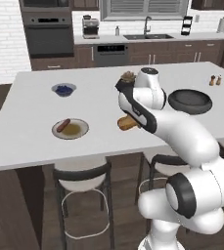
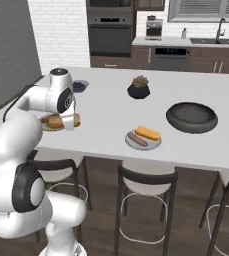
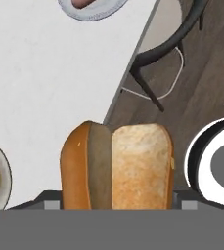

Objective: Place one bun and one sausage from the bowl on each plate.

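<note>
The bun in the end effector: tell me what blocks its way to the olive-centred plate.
Nothing visible. The bun is held above the counter edge, and bare countertop lies between it and the olive-centred plate, which holds one sausage with its other half free.

The wide, dark bowl (image 2: 192, 117) sits on the counter. Beside it, toward the robot, the pale grey plate (image 2: 143, 140) carries a bun (image 2: 148, 133) and a sausage (image 2: 137, 138) side by side. Much farther from the bowl, the cream-rimmed plate (image 1: 70, 129) holds one sausage (image 1: 63, 125). The second bun (image 3: 117, 166) (golden-orange, oblong) hangs above the counter's near edge.
</note>
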{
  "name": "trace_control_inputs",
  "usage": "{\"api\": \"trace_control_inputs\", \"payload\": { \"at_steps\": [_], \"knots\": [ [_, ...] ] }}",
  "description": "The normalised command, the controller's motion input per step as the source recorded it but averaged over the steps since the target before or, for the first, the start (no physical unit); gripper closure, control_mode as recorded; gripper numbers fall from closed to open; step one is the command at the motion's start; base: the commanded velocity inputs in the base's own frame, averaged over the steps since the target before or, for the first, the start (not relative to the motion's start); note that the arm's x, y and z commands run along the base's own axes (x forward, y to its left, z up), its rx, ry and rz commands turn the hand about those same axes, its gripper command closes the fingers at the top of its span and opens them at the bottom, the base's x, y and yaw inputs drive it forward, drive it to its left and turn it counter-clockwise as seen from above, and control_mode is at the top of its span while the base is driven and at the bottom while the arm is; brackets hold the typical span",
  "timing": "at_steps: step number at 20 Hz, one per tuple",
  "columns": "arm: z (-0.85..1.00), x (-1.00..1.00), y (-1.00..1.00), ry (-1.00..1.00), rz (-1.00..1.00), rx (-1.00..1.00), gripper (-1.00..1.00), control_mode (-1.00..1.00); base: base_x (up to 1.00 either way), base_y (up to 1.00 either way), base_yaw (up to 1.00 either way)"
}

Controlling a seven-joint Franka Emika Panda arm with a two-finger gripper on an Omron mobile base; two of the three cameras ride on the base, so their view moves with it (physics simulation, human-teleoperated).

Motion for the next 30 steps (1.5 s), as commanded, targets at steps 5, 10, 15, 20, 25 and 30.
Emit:
{"api": "trace_control_inputs", "payload": {
  "at_steps": [5, 10, 15, 20, 25, 30],
  "knots": [
    [0.00, 0.00, 0.00, 0.00, 0.00, 0.00, 1.00, 1.00, 0.97, 0.57, -0.03],
    [-0.02, 0.25, 0.11, 0.04, 0.01, -0.01, 1.00, -1.00, 0.59, 0.24, 0.00],
    [-0.69, 0.49, 0.71, 0.08, 0.27, -0.05, 1.00, -1.00, 0.00, 0.00, 0.00],
    [-0.88, 0.91, 0.78, 0.10, 0.33, -0.03, 1.00, -1.00, 0.00, 0.00, 0.00],
    [-0.64, 0.90, 0.30, 0.05, 0.08, -0.04, 1.00, -1.00, 0.00, 0.00, 0.00],
    [-0.57, 0.44, 0.02, 0.01, 0.00, -0.03, 1.00, -1.00, 0.00, 0.00, 0.00]
  ]
}}
